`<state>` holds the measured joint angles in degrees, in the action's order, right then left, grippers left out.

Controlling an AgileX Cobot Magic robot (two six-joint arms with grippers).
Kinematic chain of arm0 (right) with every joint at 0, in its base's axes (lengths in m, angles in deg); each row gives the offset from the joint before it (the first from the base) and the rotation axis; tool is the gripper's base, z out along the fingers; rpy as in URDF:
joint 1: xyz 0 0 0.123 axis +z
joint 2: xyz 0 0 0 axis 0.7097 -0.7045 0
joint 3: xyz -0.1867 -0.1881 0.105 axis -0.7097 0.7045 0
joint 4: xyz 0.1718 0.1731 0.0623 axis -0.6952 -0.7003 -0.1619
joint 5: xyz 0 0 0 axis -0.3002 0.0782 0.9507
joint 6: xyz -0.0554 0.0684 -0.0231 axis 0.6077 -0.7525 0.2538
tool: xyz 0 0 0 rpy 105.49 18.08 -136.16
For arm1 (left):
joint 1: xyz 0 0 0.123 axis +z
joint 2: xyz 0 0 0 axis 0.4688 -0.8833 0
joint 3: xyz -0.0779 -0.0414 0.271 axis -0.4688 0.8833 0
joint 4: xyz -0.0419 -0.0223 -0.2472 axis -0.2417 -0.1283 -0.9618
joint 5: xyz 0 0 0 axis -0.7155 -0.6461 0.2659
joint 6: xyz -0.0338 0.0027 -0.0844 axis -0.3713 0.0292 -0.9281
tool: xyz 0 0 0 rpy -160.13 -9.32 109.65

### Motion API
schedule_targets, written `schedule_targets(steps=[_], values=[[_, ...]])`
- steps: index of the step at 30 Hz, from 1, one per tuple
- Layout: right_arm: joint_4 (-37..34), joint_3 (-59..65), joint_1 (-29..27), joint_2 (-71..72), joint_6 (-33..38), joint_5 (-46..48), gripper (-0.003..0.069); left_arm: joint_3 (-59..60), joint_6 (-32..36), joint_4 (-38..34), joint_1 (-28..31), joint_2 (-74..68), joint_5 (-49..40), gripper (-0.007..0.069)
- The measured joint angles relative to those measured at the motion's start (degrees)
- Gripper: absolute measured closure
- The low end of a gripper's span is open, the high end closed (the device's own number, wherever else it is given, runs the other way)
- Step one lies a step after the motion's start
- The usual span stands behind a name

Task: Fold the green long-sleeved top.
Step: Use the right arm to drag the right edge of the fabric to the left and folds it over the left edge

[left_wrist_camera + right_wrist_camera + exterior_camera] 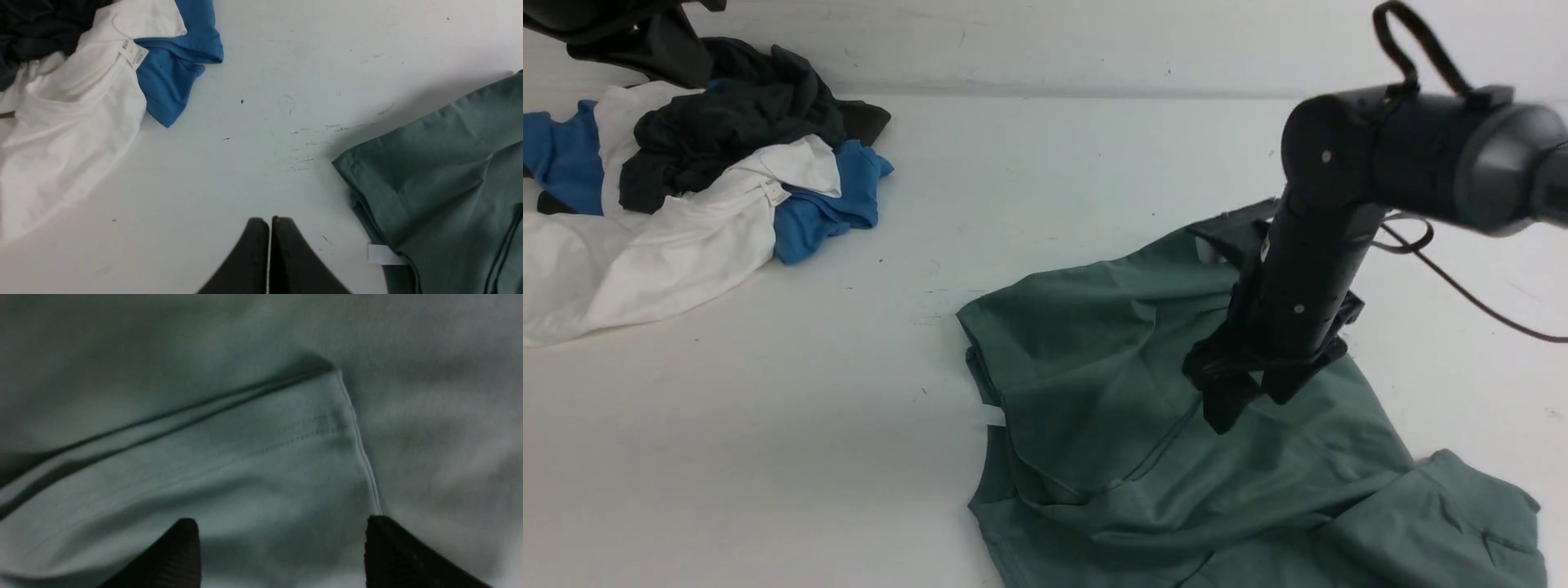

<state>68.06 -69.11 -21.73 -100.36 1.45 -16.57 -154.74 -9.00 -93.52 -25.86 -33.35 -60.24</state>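
Silver screws are dotting the matte black right arm, thin black cable trailing beside its wedge-fingered black right gripper

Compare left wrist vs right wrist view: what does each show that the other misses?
Left wrist only: the white garment, blue garment and dark garment heaped together, bare table, a white tag at the edge of the green long-sleeved top, and the left end effector, shut over the table.
Right wrist only: a close look at a stitched hem, with the right end effector open over the fabric.
Both: the green long-sleeved top, nothing else.
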Motion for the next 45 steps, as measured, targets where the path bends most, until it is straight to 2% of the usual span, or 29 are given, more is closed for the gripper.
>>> schedule_targets(steps=[5,9,11,12,18,23,25,26,27,30,38,43,45], values=[[-0.3,-3.4,0.0,-6.3,2.7,-1.1,0.0174,0.0,0.0,-0.1,0.0,0.0,0.0,0.0628],[-0.1,-6.4,0.0,-8.8,5.0,-0.7,0.0214,0.0,0.0,-0.1,0.0,0.0,0.0,0.0628],[-0.2,-6.9,0.0,-9.2,6.1,-0.8,0.0258,0.0,0.0,-0.1,0.0,0.0,0.0,0.0628],[-0.2,-6.9,0.0,-9.2,6.2,-0.8,0.0258,0.0,0.0,-0.1,0.0,0.0,0.0,0.0628],[0.3,-7.1,0.0,-9.2,8.5,-0.7,0.0411,0.0,0.0,-0.1,0.0,0.0,0.0,0.0628],[0.8,-7.1,0.0,-9.2,8.6,-0.4,0.0477,0.0,0.0,-0.1,0.0,0.0,0.0,0.0628],[1.5,-7.1,0.0,-9.1,8.3,-0.3,0.0544,0.0,0.0,-0.1,0.0,0.0,0.0,0.0628],[1.6,-7.1,0.0,-9.0,8.3,-0.3,0.0549,0.0,0.0,-0.1,0.0,0.0,0.0,0.0628],[2.2,-7.1,0.0,-8.4,7.2,-0.2,0.0599,0.0,0.0,-0.1,0.0,0.0,0.0,0.0628],[2.9,-7.0,0.0,-6.3,5.1,-0.1,0.0638,0.0,0.0,-0.2,0.0,0.0,0.0,0.0628],[0.9,0.6,1.4,6.0,-4.7,-0.2,0.0643,0.0,0.0,-0.7,0.0,0.0,0.0,0.0628],[-0.3,12.4,5.6,14.6,-11.8,0.0,0.0643,0.0,0.2,-1.0,0.0,0.0,0.0,0.0628],[-0.3,18.2,9.4,19.7,-16.8,0.1,0.0643,0.0,0.2,-1.0,0.0,0.0,0.0,0.0628]])
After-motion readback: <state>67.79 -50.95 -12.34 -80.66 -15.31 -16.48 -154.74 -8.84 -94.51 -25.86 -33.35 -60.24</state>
